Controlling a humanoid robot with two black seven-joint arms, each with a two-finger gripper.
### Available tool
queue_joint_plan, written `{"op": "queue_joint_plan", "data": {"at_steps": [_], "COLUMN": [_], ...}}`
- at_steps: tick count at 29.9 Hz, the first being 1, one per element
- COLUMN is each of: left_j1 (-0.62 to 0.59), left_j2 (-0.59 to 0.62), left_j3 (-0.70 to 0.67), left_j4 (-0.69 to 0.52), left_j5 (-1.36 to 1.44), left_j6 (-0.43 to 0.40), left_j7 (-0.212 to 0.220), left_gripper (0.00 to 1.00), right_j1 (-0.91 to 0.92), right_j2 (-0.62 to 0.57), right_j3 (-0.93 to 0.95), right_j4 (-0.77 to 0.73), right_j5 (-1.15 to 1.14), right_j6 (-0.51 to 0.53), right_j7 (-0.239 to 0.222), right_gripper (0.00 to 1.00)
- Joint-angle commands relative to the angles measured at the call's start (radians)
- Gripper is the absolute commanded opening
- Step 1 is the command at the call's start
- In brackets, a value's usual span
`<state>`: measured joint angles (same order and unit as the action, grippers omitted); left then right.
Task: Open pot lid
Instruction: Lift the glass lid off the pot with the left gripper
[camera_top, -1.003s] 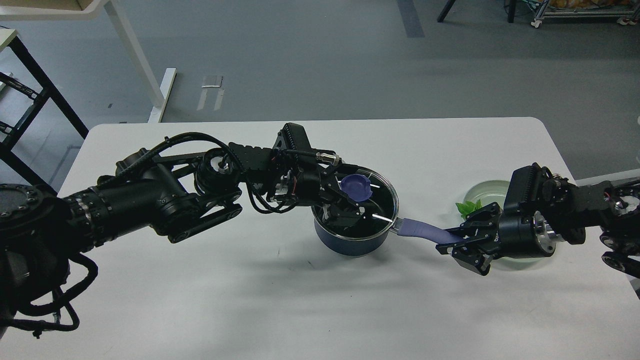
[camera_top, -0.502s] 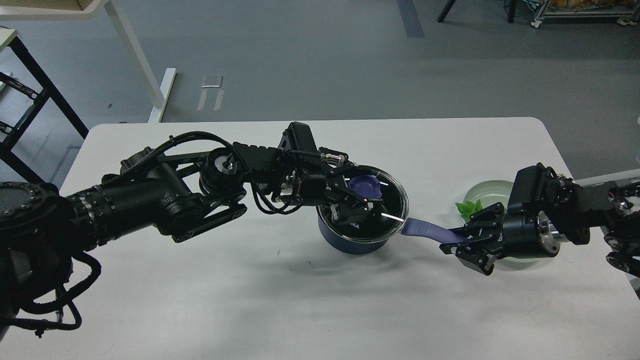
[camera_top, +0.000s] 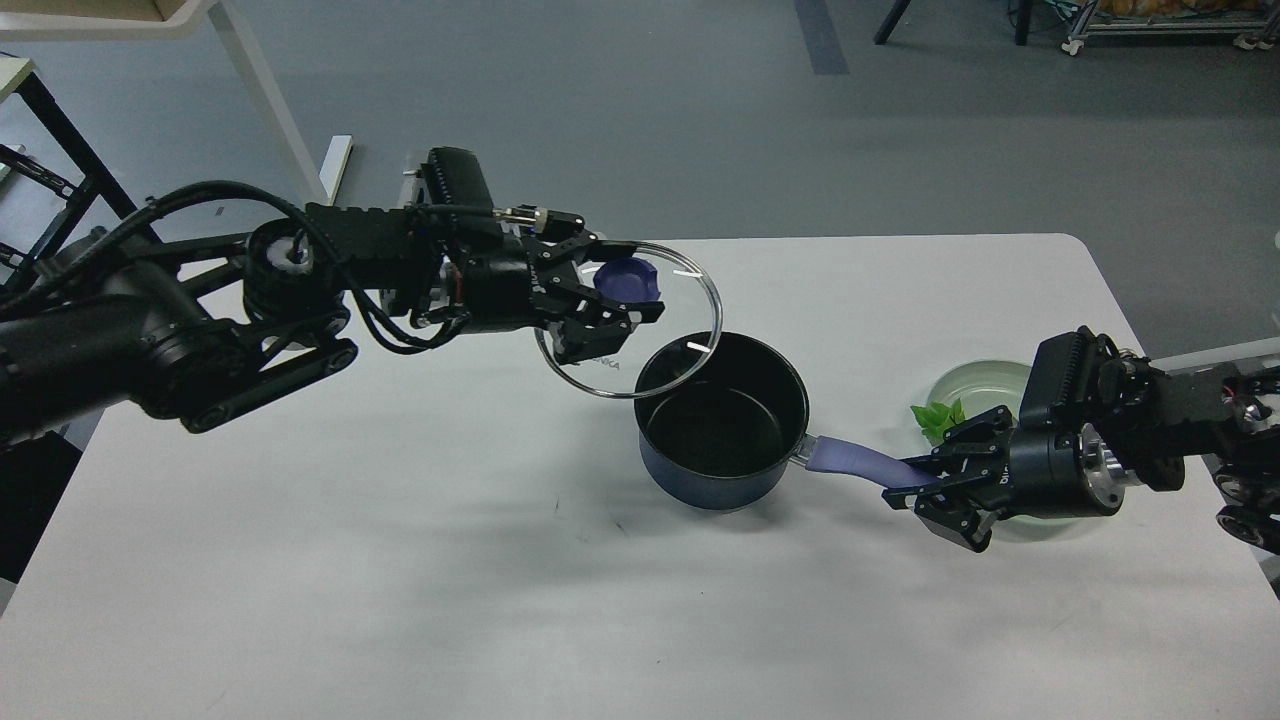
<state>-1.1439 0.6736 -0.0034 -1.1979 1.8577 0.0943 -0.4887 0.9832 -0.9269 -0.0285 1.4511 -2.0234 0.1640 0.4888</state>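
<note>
The dark-blue pot (camera_top: 722, 425) stands uncovered on the white table (camera_top: 400, 520), its black inside showing. Its lavender handle (camera_top: 850, 462) points right. My left gripper (camera_top: 615, 296) is shut on the blue-purple knob (camera_top: 628, 279) of the glass lid (camera_top: 645, 345). It holds the lid tilted in the air, up and to the left of the pot, with the lid's lower right edge overlapping the pot's rim in the view. My right gripper (camera_top: 925, 487) is shut on the end of the pot handle.
A pale green plate (camera_top: 985, 385) with green leaves (camera_top: 935, 417) sits behind my right gripper near the table's right edge. Beyond the table is grey floor, with a white table leg (camera_top: 275, 120) and a black frame (camera_top: 60, 180) at the far left.
My left gripper lifted the lid off the pot and carried it up and to the left. The pot now stands open. The right gripper kept its hold on the handle.
</note>
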Motion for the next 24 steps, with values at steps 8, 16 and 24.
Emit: {"op": "queue_joint_plan", "data": {"at_steps": [8, 16, 24], "left_j1": [0.292, 0.444, 0.486], "left_j2": [0.302, 0.299, 0.276], "left_j3": [0.000, -0.001, 0.002], "left_j4": [-0.038, -0.020, 0.049], "left_j5": [-0.067, -0.098, -0.084], "left_j6": [0.206, 0.315, 0.384], "left_j7": [0.000, 0.000, 0.000], "left_gripper": [0.47, 0.47, 0.47], "right_j1": [0.000, 0.002, 0.002], "right_j2": [0.002, 0.005, 0.003], "right_j3": [0.001, -0.001, 0.001], "right_j4": [-0.001, -0.002, -0.002], "right_j5": [0.000, -0.001, -0.001], "right_j6": [0.000, 0.000, 0.000], "right_j7": [0.000, 0.000, 0.000], "right_gripper": [0.31, 0.31, 0.31]}}
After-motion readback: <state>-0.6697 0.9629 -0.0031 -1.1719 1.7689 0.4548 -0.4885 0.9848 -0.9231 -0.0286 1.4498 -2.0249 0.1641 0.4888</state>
